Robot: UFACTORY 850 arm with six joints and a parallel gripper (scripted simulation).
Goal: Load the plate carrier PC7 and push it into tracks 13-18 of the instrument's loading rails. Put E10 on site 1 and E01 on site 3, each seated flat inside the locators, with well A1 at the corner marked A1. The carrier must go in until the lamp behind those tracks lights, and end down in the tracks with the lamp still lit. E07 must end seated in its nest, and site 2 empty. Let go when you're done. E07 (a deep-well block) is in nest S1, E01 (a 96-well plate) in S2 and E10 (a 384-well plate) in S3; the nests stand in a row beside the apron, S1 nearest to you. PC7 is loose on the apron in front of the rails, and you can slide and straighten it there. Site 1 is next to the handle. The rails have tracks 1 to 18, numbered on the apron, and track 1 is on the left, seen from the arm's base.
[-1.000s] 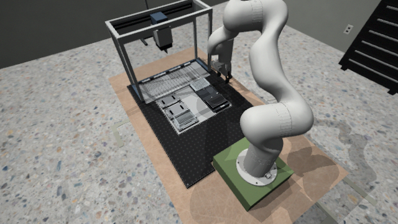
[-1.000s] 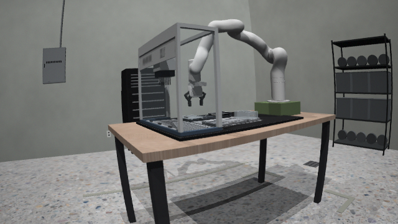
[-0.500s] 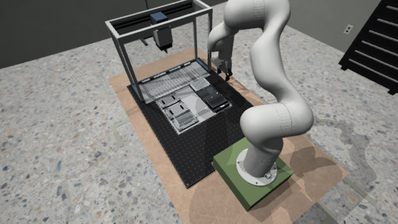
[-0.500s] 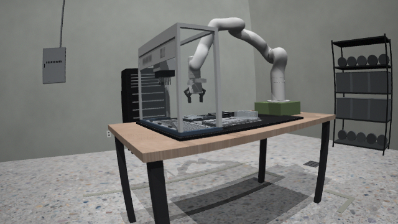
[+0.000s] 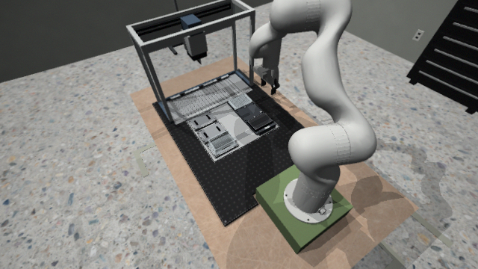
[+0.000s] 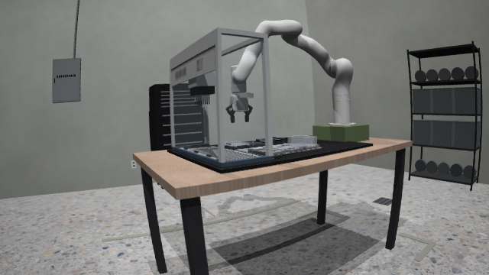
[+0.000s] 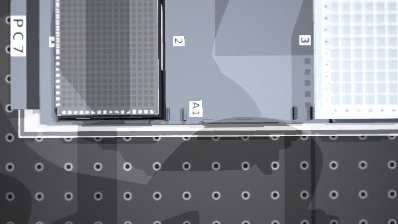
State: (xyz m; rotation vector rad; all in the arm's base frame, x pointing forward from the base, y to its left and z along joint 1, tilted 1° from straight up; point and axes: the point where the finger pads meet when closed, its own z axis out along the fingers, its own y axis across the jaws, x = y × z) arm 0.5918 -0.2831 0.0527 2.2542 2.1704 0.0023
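Note:
The plate carrier PC7 (image 5: 253, 112) lies on the apron in front of the right-hand rails. In the wrist view its label (image 7: 17, 50) is at the left. The dark 384-well plate E10 (image 7: 107, 57) sits on site 1 next to the handle and also shows in the top view (image 5: 263, 122). Site 2 (image 7: 227, 65) is empty. The white 96-well plate E01 (image 7: 362, 55) sits on site 3, at the rail end (image 5: 240, 100). The deep-well block E07 (image 5: 223, 143) is in the nearest nest. My gripper (image 5: 273, 85) is open and empty, high above the carrier's right edge (image 6: 239, 115).
The loading rails (image 5: 209, 98) lie under the instrument frame (image 5: 190, 30), whose pipetting head (image 5: 195, 45) hangs at the back. Two empty nests (image 5: 207, 126) stand left of the carrier. A frame post stands close to my wrist. Black perforated board surrounds the apron.

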